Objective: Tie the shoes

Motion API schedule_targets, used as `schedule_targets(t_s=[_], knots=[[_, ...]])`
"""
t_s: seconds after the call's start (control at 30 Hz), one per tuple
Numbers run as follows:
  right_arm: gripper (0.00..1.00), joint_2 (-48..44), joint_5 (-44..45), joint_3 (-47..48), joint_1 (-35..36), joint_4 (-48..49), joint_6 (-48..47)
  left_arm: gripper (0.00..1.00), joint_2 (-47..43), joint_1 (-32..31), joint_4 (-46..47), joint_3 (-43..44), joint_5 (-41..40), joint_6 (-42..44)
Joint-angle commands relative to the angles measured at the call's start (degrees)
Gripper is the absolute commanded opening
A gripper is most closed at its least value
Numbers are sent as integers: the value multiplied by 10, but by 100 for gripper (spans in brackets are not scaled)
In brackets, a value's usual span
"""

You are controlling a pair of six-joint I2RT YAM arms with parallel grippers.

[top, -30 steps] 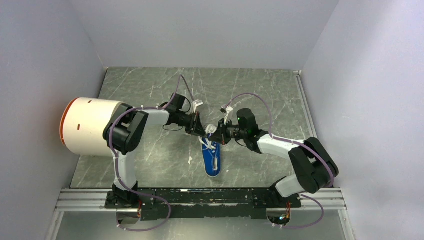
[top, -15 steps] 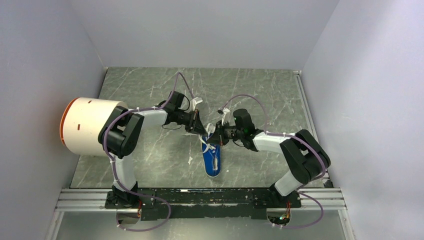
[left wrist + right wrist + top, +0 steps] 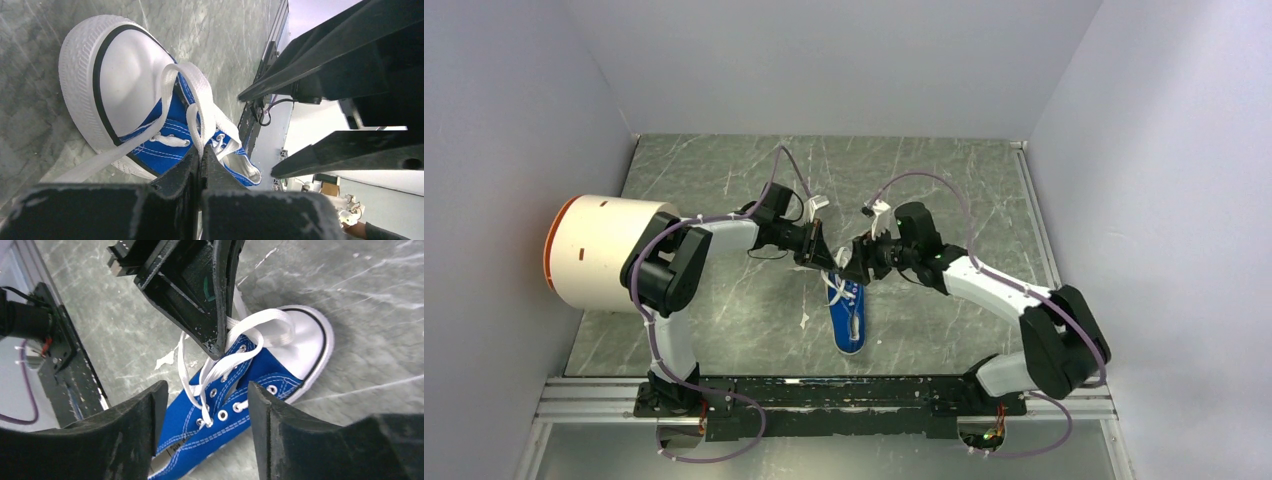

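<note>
White lace (image 3: 192,72) in low left gripper (image 3: 201,152)

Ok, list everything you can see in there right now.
sneaker: one, blue with white toe cap, table centre
laces: white, looped over the toe end
cylinder: one, white with orange rim, table's left side
scrap: one, small, white, left of the sneaker
table: one, grey marbled
rail: one, aluminium, near edge
left gripper: black, shut on the laces
right gripper: black, open, facing the left one over the toe end
</note>
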Motion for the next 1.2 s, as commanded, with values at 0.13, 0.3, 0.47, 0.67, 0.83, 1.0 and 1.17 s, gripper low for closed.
schedule_targets(t_s=[0.13,0.3,0.47,0.67,0.83,1.0,1.17], knots=[[69,-55,9,52,62,-166,-348,5,9,-1,-36,31,3,9],[66,-3,-6,91,145,-229,-602,5,15,0,-49,41,8,12],[58,94,75,143,205,-257,-660,5,15,-1,-70,53,6,28],[57,143,180,173,234,-266,-696,5,8,0,-56,43,7,19],[57,155,222,191,240,-297,-712,5,6,0,-61,35,6,27],[57,166,232,202,240,-324,-716,5,10,0,-63,38,8,30],[55,178,229,205,241,-335,-727,5,16,1,-67,49,9,33]])
